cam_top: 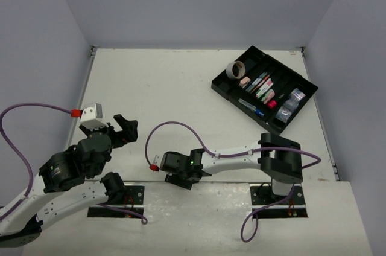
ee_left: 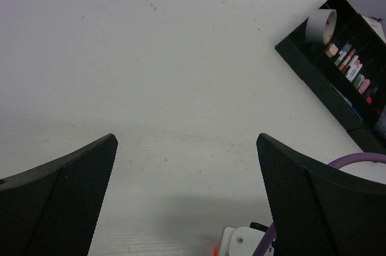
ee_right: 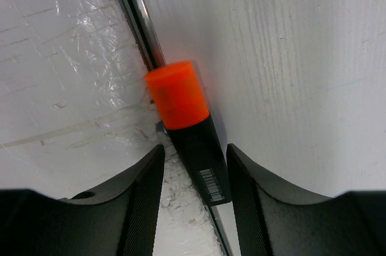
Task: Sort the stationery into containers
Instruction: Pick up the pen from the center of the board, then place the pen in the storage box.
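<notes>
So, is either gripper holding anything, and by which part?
Left gripper open, empty. Right gripper straddles the highlighter at its black barrel, below the orange cap; whether it is clamped cannot be told.

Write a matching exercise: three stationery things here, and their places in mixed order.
1. grey tape ring
2. black highlighter with orange cap
3. shiny silver-blue cubes

A. between the fingers of the right hand
B. right end of the black divided plastic tray, top view
C. left end of that tray

Pairs: 1-C, 2-A, 3-B
</notes>
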